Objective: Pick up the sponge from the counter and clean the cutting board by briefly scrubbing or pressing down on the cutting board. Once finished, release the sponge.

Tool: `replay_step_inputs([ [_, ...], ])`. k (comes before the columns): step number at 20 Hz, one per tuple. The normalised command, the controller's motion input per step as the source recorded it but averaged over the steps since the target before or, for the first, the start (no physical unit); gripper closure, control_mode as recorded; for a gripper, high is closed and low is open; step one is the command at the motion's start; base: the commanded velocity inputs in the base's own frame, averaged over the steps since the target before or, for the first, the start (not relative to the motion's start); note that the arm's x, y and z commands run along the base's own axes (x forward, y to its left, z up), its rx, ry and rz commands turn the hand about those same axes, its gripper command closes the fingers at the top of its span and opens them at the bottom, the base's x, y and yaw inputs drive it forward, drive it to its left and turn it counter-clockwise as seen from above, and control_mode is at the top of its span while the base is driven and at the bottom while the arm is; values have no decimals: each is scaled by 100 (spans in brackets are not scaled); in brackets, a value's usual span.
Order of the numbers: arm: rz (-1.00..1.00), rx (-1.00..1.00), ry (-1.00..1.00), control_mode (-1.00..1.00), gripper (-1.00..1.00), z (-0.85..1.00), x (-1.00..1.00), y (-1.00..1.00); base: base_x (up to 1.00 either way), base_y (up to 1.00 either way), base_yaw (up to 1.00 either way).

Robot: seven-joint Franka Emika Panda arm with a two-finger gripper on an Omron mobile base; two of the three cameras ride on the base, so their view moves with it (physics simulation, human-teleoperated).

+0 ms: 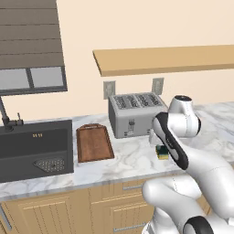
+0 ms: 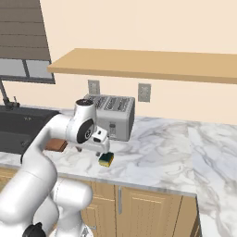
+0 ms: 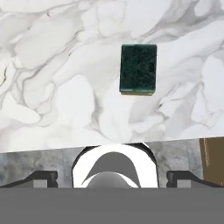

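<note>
One sponge (image 3: 138, 68) lies on the counter (image 3: 57, 87) under the tool (image 2: 102, 149).

Even, bright rendered light; sharp pictures, no glare, only faint soft shadows.

Base views flanking the arm; hand view straight down on counter (image 3: 57, 87).

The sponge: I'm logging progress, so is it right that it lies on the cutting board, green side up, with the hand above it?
Not quite. The sponge lies on the bare marble counter, not on the cutting board, which sits apart, beside the sink. The left base view shows that gap. The rest holds: green side up, with the hand above it.
</note>
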Motion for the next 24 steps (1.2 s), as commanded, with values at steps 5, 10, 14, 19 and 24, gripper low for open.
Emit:
replay_step_inputs([
  [5,0,0,5,-100,-100,-36,11,-14,0,0,0],
  [10,0,0,10,-100,-100,-19,29,-32,0,0,0],
  [14,0,-2,18,-100,-100,-9,36,-20,0,0,0],
  [19,0,0,16,-100,-100,-7,49,-8,0,0,0],
  [24,0,0,13,-100,-100,-9,42,-7,0,0,0],
])
